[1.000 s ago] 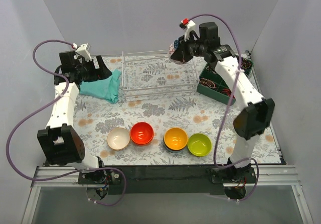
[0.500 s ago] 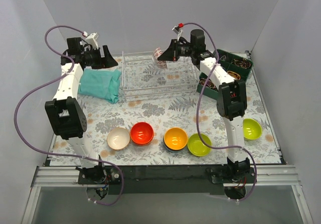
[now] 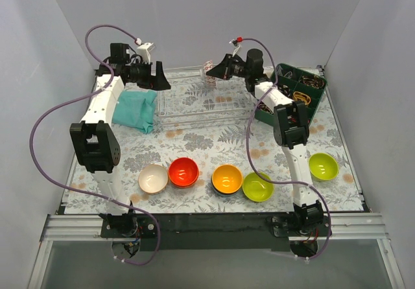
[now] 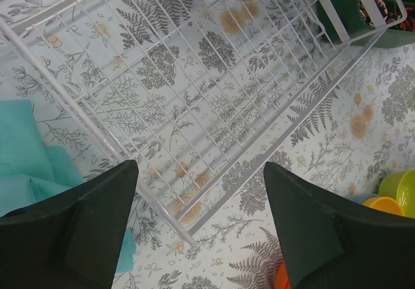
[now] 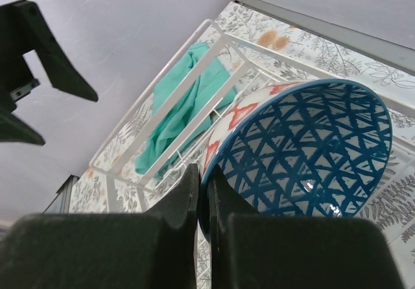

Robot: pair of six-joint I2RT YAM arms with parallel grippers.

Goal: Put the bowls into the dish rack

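Top external view: right gripper [image 3: 214, 70] clamped on rim of blue-patterned bowl [image 3: 206, 69] — bowl tilted on edge above far rail of dish rack [image 3: 194, 112]. Left gripper [image 3: 160, 80] spread wide, holding nothing, over rack's left end. Near row: cream-white bowl [image 3: 153, 177], red-orange bowl [image 3: 183, 171], orange-yellow bowl [image 3: 227, 177], lime-green bowl [image 3: 257, 186] — second lime-green bowl [image 3: 323, 166] apart, at right.

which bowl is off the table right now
The blue-patterned bowl: the right tool grips its rim over the dish rack. The cream-white, red-orange, orange-yellow and two lime-green bowls all sit on the table.
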